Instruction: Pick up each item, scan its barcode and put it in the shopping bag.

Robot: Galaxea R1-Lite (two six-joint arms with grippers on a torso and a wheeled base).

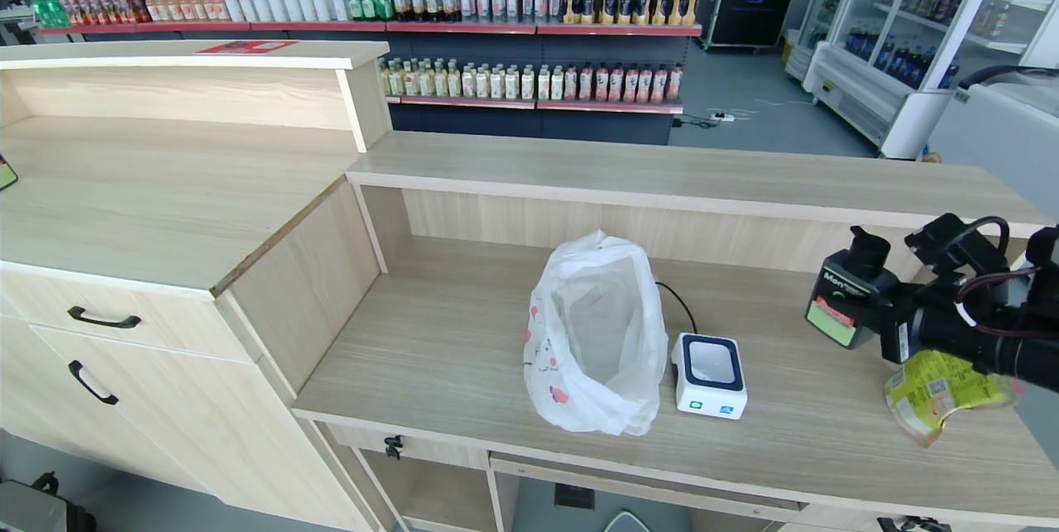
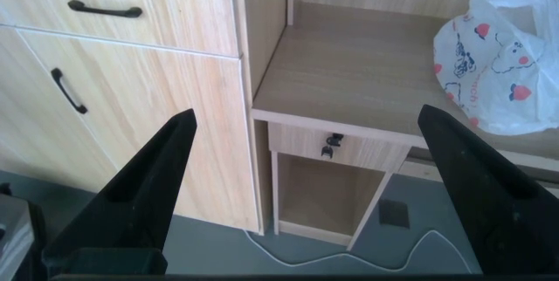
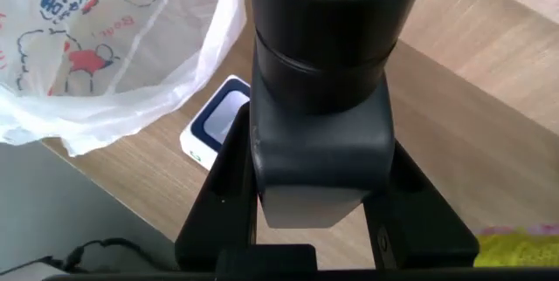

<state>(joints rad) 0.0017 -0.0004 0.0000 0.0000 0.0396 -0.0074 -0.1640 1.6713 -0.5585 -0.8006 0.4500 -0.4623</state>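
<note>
Black bottle (image 1: 852, 290), green-and-red label

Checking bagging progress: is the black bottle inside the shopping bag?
No, the black bottle sits in the right gripper, well to the right of the shopping bag.

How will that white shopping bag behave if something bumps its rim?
The shopping bag looks like thin, crinkled plastic, so it is probably floppy and light. It stands open, unsupported, on the counter, so a bump would likely fold its rim or slide it.
</note>
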